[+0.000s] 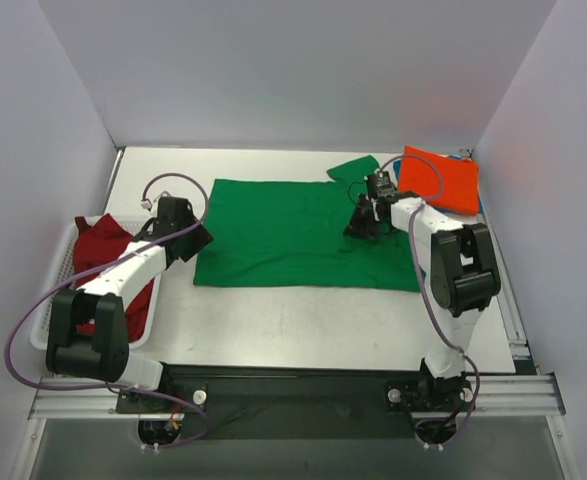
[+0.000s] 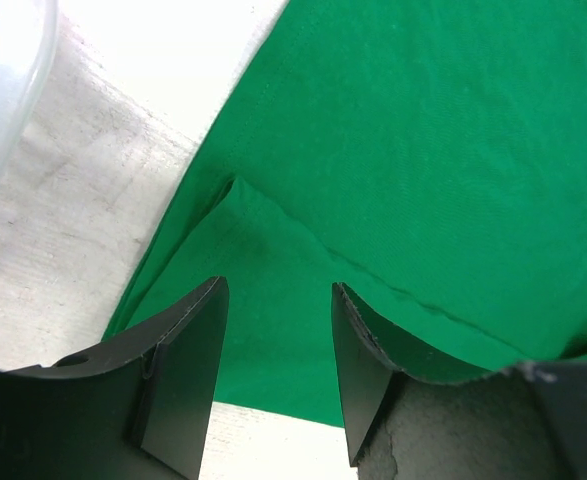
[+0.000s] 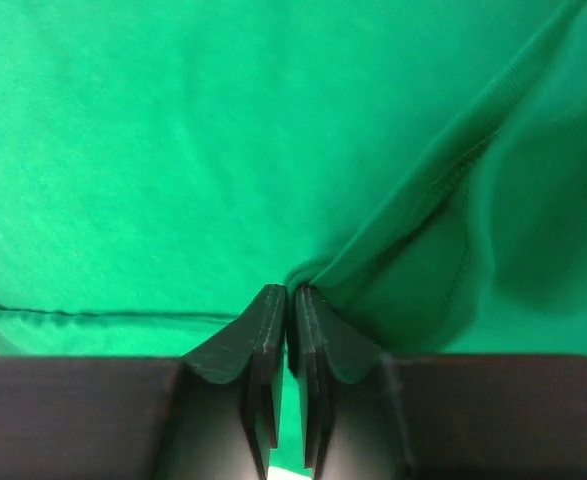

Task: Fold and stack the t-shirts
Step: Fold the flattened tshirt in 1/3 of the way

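A bright green t-shirt lies spread flat across the middle of the table. My right gripper is down on its right part near the sleeve. In the right wrist view the jaws are shut, with a ridge of green cloth pinched at their tips beside a seam. My left gripper hovers at the shirt's left edge. It is open, with green cloth and a folded corner under the gap and nothing held. An orange-red t-shirt lies folded at the back right. A dark red t-shirt is heaped in the basket.
A white slatted basket stands at the table's left edge, beside the left arm. White walls close in the back and both sides. Bare tabletop runs between the green shirt and the arm bases.
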You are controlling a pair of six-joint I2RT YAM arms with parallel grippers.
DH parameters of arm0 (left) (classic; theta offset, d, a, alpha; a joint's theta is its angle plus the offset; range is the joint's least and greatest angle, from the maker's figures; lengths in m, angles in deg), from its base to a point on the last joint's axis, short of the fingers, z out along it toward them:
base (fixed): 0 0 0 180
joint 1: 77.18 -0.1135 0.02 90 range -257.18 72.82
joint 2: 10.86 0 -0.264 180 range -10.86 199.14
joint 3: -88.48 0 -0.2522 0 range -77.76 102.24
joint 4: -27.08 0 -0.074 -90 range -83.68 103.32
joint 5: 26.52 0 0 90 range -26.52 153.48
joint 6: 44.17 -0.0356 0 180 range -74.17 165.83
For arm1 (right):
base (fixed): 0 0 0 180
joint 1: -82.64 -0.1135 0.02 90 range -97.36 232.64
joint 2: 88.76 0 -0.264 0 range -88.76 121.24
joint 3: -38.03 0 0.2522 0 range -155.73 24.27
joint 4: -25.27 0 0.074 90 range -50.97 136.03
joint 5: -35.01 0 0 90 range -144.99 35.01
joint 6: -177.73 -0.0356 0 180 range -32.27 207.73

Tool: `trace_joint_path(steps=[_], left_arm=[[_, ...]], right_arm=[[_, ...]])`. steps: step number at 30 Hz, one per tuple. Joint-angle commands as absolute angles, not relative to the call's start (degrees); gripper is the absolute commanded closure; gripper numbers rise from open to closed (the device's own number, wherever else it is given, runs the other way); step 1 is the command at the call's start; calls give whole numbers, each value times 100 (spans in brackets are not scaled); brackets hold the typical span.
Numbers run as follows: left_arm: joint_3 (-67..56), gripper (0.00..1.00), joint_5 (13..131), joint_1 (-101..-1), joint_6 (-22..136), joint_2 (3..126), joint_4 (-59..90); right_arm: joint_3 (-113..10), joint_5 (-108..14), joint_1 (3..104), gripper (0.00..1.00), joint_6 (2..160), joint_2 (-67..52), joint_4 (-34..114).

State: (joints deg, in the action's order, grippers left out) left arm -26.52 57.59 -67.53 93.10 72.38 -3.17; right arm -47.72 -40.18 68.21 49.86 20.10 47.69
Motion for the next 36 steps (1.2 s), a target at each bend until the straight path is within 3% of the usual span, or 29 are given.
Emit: trace_joint_path(steps=[1, 7, 12, 20, 24, 30, 36], left_arm=[[-2617, 44, 5829, -6768, 9189, 7053, -100], [-2626, 44, 5873, -6760, 9189, 7062, -100], [-2705, 44, 5794, -6707, 9197, 6983, -100], [-2828, 44, 5759, -6672, 9215, 6807, -144], [-2968, 44, 5706, -6646, 9215, 6649, -179], [-3206, 44, 5741, -6584, 9268, 6526, -74], [-3223, 44, 5794, -6566, 9285, 6587, -12]], right_arm=[[-5368, -4338, 6630, 85, 5309, 2285, 5431], [-5922, -4541, 6481, 69, 5591, 2480, 5810], [-6308, -4454, 6445, 50, 5837, 2418, 5915], [-6626, -4558, 6533, 49, 5864, 2156, 6109], [-5854, -5102, 6594, 54, 5645, 1549, 6057], [-4089, -5481, 6674, 76, 5275, 310, 5398], [-3813, -5455, 6682, 85, 5310, 404, 5283]])
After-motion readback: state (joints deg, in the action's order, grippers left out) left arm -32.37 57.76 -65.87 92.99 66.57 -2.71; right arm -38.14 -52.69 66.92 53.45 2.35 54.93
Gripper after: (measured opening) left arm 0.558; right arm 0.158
